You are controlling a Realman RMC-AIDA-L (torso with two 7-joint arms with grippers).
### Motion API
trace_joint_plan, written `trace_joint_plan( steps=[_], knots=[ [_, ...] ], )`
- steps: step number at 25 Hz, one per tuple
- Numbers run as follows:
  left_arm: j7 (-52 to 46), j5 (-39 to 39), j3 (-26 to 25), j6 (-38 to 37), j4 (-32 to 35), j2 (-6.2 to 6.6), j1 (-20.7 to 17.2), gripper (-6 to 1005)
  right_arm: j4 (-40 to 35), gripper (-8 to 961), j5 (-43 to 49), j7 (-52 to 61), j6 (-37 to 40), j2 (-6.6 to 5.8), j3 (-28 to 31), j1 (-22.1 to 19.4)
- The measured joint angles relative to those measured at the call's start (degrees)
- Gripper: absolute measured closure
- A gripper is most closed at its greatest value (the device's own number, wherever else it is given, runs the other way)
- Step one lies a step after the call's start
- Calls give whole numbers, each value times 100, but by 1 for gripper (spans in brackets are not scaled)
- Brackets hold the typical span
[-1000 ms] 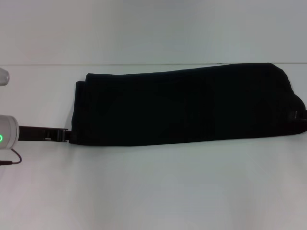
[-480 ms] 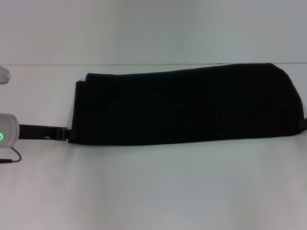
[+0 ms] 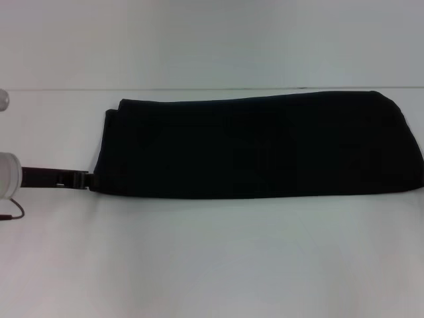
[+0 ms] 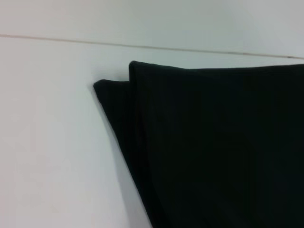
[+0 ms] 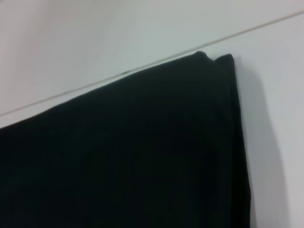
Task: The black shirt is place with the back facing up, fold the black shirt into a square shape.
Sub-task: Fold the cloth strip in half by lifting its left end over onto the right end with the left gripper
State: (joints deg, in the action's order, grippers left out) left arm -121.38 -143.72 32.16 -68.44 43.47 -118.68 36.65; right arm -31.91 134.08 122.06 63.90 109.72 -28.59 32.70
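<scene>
The black shirt (image 3: 258,146) lies on the white table as a long folded band running left to right, its layers stacked at both ends. My left gripper (image 3: 85,179) is low against the band's near left corner, its dark fingers pointing at the cloth edge. The left wrist view shows that left end of the shirt (image 4: 213,142) with two layered corners. In the right wrist view the shirt's (image 5: 133,152) other end shows. My right gripper appears in no view.
The white table (image 3: 212,258) stretches bare in front of the shirt. Its far edge (image 3: 199,88) meets a pale wall just behind the shirt. The left arm's white wrist (image 3: 8,175) sits at the picture's left border.
The right gripper has shifted slightly at the shirt's right end and gone out of view, and that end now lies flatter. The left arm has drawn back slightly to the left.
</scene>
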Motion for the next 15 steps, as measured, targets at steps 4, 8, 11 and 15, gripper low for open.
trace_joint_plan(
  steps=[4,8,11,15],
  knots=[
    [0,-20,-34,7,89,35,0,964,-147,954,-2,-170,313,41,231,-79],
    [0,-47,-34,13,133,48,18,962,-171,954,-4,-238,497,45,281,-118],
    [-1,-140,-34,10,135,55,45,960,-173,954,-5,-247,542,55,272,-124],
    [-13,-185,-42,-21,151,55,1,958,-190,953,-5,-248,547,61,285,-176]
  ],
)
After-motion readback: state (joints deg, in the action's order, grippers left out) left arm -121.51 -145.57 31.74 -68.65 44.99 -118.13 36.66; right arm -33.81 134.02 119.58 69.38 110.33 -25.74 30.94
